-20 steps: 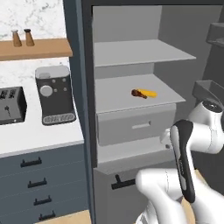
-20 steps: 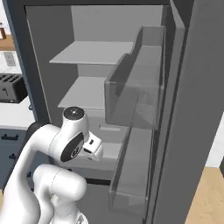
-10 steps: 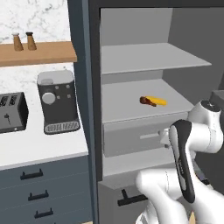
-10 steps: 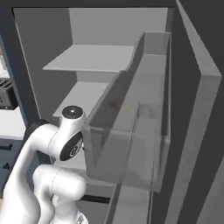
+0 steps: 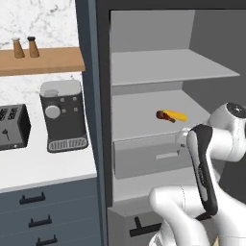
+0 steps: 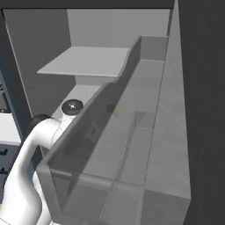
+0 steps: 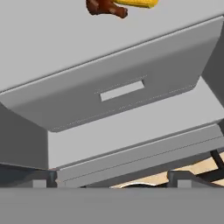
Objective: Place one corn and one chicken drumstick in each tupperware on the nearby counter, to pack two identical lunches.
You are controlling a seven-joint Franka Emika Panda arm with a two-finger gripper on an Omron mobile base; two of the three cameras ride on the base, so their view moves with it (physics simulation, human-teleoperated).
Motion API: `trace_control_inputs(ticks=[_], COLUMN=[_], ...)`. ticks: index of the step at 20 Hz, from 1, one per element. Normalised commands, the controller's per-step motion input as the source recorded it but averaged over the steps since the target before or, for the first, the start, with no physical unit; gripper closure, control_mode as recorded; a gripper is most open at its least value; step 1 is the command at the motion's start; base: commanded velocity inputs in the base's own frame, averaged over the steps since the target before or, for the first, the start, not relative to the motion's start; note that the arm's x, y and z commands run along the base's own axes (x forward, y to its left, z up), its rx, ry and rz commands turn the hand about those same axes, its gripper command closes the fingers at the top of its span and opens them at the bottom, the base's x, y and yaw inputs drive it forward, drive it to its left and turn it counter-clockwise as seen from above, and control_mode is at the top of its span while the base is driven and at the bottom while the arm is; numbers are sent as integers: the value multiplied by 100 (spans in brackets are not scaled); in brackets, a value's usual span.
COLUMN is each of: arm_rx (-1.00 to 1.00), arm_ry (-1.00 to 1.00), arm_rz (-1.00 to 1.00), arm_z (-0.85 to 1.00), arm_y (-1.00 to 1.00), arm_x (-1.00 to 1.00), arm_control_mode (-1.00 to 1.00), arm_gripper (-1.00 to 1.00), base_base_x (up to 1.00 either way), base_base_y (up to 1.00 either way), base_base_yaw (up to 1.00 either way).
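Left base view: an open fridge (image 5: 144, 96) beside the white counter (image 5: 43, 168). On its middle shelf lie a yellow corn (image 5: 176, 116) and a brown chicken drumstick (image 5: 164, 115), touching, above a grey drawer (image 5: 149, 158).

Right base view: a clear door bin (image 6: 118, 145) in front of the arm.

Hand view: the corn and drumstick on the shelf above the drawer; gripper jaws spread wide, holding nothing.
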Motion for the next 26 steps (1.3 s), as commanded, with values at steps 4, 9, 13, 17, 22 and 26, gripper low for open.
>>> trace_control_inputs(ticks=[4,9,13,17,22,26], arm_rx=[-17,-15,-1,-7,-8,0], arm_ry=[-13,4,7,31,4,-1], arm_rz=[-13,-27,2,24,11,21], arm_z=[95,53,-24,-43,-12,-37], arm_y=[0,-27,-32,-94,-29,-49], arm_x=[100,100,99,66,3,0], arm_control_mode=[-100,-100,-100,-100,-100,-100], arm_gripper=[-100,-100,-100,-100,-100,-100], base_base_x=[0,0,0,0,0,0], base_base_y=[0,0,0,0,0,0], base_base_yaw=[0,0,0,0,0,0])
